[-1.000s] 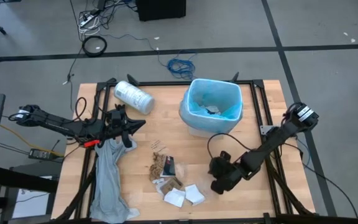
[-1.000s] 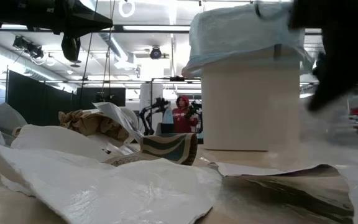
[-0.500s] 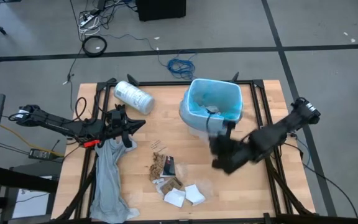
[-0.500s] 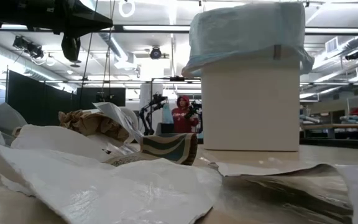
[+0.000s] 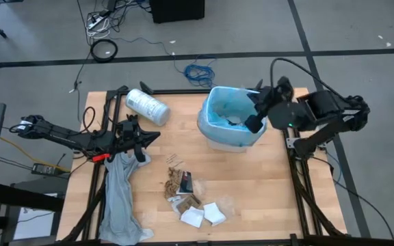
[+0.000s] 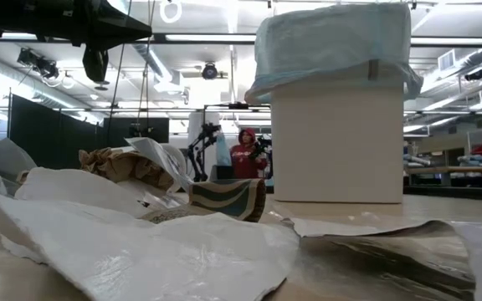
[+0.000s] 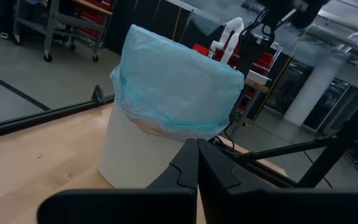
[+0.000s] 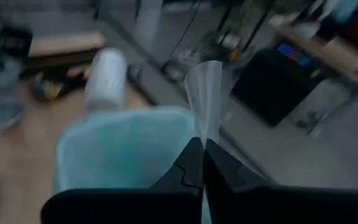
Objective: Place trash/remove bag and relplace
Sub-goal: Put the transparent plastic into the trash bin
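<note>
Light-blue bag (image 5: 219,104) lining bin; trash (image 5: 191,201) scattered (table front).

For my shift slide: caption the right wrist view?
Right gripper, shut on clear plastic film, carries it above the blue-lined bin.

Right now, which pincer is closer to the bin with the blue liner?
Right. The right pincer hovers over the bin, pinching clear film. The left pincer waits across the table, above the grey sheet.

A light wooden table (image 5: 279,198) is seen at frame centre. On it are set a white bin (image 5: 224,142) lined in light blue, a white printed cylindrical roll (image 5: 146,106) at upper left, a limp grey plastic sheet (image 5: 120,198) at lower left, and paper scraps (image 5: 190,201) at lower centre.
</note>
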